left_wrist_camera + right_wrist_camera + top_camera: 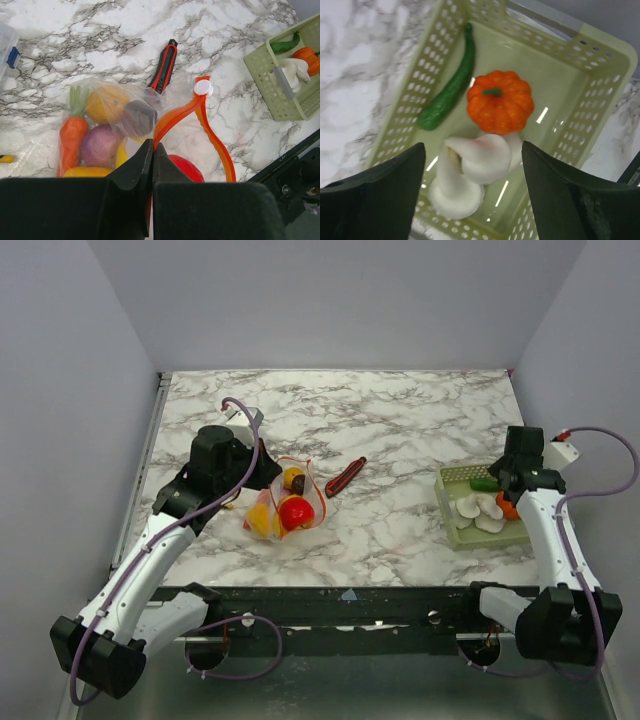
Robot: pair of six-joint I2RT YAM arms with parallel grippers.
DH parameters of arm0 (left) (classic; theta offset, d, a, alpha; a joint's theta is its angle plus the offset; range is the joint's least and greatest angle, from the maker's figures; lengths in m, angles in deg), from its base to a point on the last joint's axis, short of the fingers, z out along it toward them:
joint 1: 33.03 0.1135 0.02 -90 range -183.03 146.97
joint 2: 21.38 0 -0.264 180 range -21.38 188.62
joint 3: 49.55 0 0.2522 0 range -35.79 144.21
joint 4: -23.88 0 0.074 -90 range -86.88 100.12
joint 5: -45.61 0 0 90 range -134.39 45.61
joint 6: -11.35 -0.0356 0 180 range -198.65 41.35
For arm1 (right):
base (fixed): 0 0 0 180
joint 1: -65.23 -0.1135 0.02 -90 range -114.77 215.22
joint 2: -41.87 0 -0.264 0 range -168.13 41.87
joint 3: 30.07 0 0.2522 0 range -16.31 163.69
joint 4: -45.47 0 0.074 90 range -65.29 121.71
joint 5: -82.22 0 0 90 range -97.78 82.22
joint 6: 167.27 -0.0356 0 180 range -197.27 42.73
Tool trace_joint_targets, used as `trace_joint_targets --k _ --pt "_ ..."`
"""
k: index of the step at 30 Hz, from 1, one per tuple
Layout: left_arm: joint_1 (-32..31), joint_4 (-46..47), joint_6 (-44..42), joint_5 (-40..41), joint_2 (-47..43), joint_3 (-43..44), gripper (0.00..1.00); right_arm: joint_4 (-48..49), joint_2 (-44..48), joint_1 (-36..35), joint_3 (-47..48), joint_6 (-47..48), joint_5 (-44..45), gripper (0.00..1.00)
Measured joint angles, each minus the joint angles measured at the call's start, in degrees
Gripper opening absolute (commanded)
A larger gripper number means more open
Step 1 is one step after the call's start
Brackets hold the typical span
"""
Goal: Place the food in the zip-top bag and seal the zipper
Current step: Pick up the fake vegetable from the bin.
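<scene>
The clear zip-top bag (pixel 283 508) lies left of the table's middle, its mouth open. In the left wrist view it (pixel 107 117) holds a carrot (pixel 71 137), an orange fruit (pixel 106 103), a purple onion (pixel 98 145), a dark piece (pixel 139 118), yellow pieces and a red fruit (pixel 188 167). My left gripper (pixel 152 150) is shut on the orange-red zipper strip (pixel 212 135), which carries a white slider (pixel 203 88). My right gripper (pixel 472 170) is open above a green basket (pixel 592 95) holding an orange pumpkin (pixel 500 101), a green chili (pixel 449 90) and white mushrooms (pixel 470 170).
A slim red-and-black stick (pixel 345 476) lies just right of the bag, also seen in the left wrist view (pixel 164 66). The green basket (pixel 455 478) stands at the table's right side. A clear box with a blue clip (pixel 7 47) sits at the far left.
</scene>
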Motion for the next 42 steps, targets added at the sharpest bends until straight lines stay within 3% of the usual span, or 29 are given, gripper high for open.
trace_joint_targets --k 9,25,30,32,36,38,42 --pt "0.0 -0.1 0.1 -0.5 -0.2 0.0 0.00 6.8 -11.0 15.0 -7.0 1.6 -5.9 0.98" --pt "0.0 -0.1 0.3 -0.9 0.3 0.0 0.00 14.2 -14.3 15.3 -7.5 4.5 -12.5 0.97" --pt "0.0 -0.1 0.3 -0.9 0.6 0.0 0.00 13.6 -8.2 15.3 -7.4 6.6 -16.1 0.96" --pt "0.0 -0.1 0.3 -1.1 1.0 0.1 0.00 13.1 -3.8 15.3 -6.5 7.3 -17.8 0.92" --pt "0.0 -0.1 0.3 -1.3 1.2 0.1 0.00 14.0 0.0 15.3 -3.9 7.4 -24.7 0.65" --pt "0.0 -0.1 0.3 -1.3 1.2 0.1 0.00 15.4 -1.9 15.3 -3.7 6.6 -30.8 0.53" --pt "0.0 -0.1 0.3 -1.7 1.2 0.2 0.00 18.0 -10.9 15.2 -4.5 2.8 -39.6 0.47"
